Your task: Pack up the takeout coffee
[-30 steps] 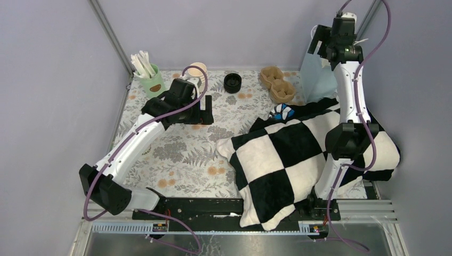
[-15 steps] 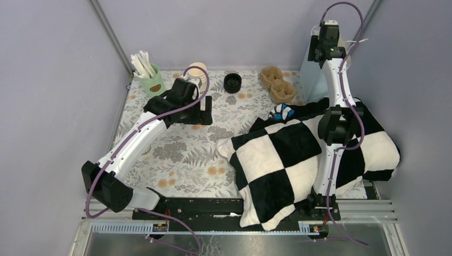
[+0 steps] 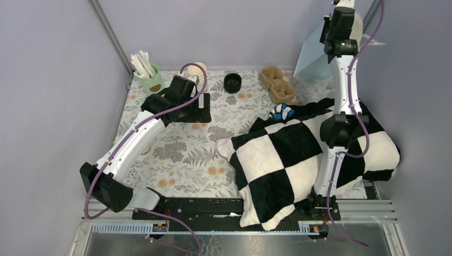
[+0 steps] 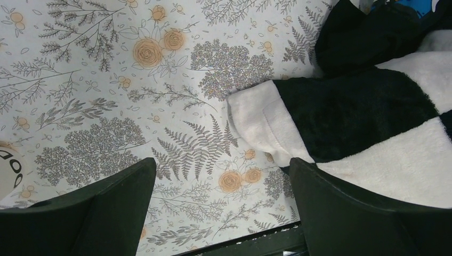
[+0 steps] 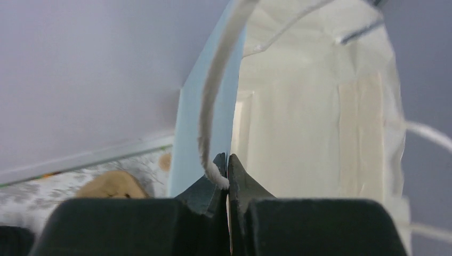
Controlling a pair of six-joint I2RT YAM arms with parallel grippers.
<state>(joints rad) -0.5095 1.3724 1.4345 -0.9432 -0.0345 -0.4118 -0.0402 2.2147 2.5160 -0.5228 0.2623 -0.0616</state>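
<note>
Bag (image 3: 312, 57): top edge clamped in right claw (image 5: 228, 178), 1 o'clock.
Cup (image 3: 199, 68): 11 o'clock, near left claw (image 4: 221, 170), jaws apart.

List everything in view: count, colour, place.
printed cup: one, cream with dark print, left edge of left wrist view, mostly cut off
cream cup: count unclear, back, behind left arm
mint-green cup: one, holding white sticks, back left
black lid: one, back centre
cup holders: two, brown, back right
paper bag: one, light blue, back right corner
blanket: one, black-and-white checked, right side
small object: one, blue and white, at blanket's far edge
tablecloth: one, floral, covering table
left gripper: open, above tablecloth
right gripper: shut on paper bag's top edge
</note>
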